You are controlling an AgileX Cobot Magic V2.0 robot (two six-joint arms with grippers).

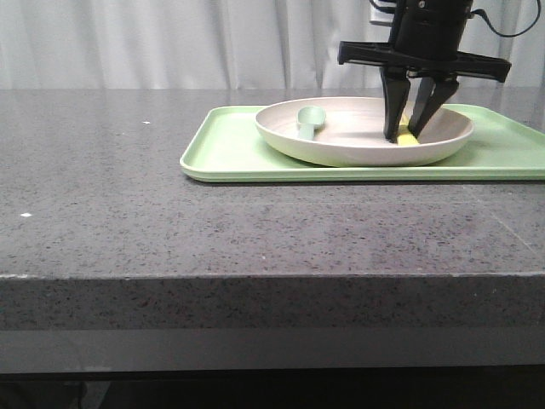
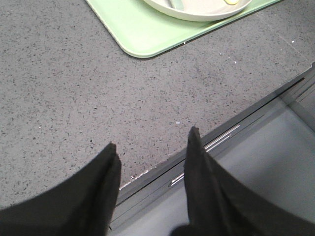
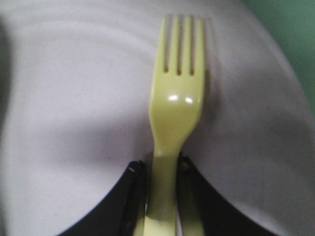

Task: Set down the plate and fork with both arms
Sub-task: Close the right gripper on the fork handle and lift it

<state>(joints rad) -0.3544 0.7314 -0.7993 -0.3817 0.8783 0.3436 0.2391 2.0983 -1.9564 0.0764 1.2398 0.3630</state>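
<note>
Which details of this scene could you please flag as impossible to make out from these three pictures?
- Fork: handle end cut off by the right wrist view's bottom edge; in the front view the right gripper hides nearly all of it.
- Spoon: handle mostly hidden behind the plate rim in the front view.
- Tray: cut off by the front view's right edge.
- Left gripper: outside the front view.

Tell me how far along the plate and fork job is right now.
Nothing looks placed yet: the plate sits on the green tray, with a spoon in it. The right gripper is closing its jaws on the fork handle inside the plate. The left gripper is open and empty by the table edge.
</note>
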